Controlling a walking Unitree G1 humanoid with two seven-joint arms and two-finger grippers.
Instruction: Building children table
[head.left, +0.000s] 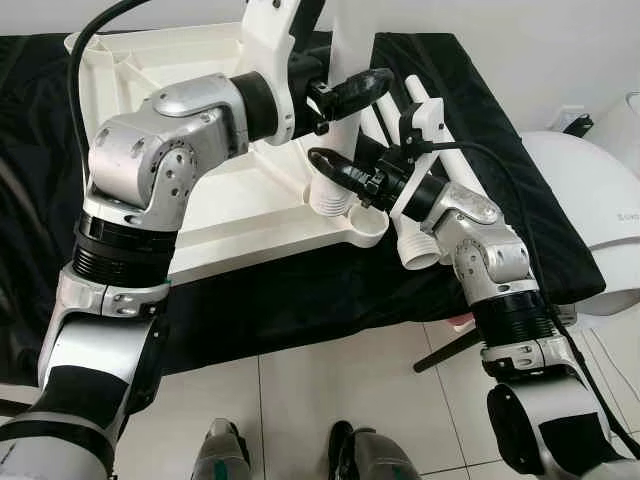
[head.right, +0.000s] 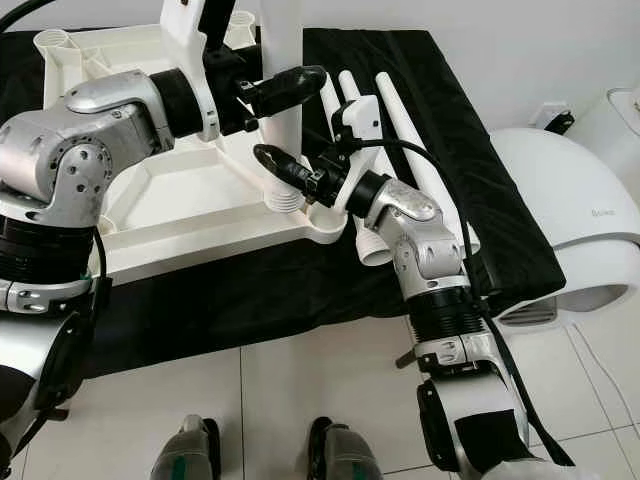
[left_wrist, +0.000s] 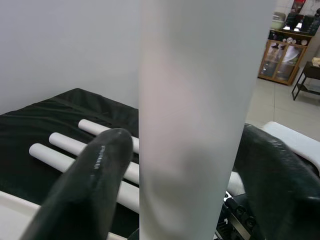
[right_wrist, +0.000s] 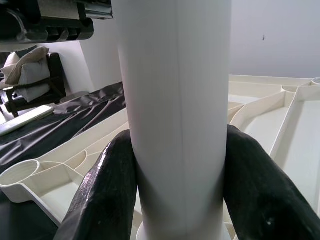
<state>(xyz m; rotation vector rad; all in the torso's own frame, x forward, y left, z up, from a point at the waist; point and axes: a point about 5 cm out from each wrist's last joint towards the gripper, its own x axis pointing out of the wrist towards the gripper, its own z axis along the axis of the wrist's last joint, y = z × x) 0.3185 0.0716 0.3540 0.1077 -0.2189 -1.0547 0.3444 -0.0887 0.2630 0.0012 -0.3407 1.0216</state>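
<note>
White plastic table leg is held upright, its threaded foot above and beside the near-right corner socket of the upturned tabletop; my left gripper clasps it high, my right gripper grips low by the socket; spare legs lie right.

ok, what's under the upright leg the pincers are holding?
The leg is held over the upturned white tabletop, which lies on black cloth. Its threaded end shows below the right pincer.
</note>
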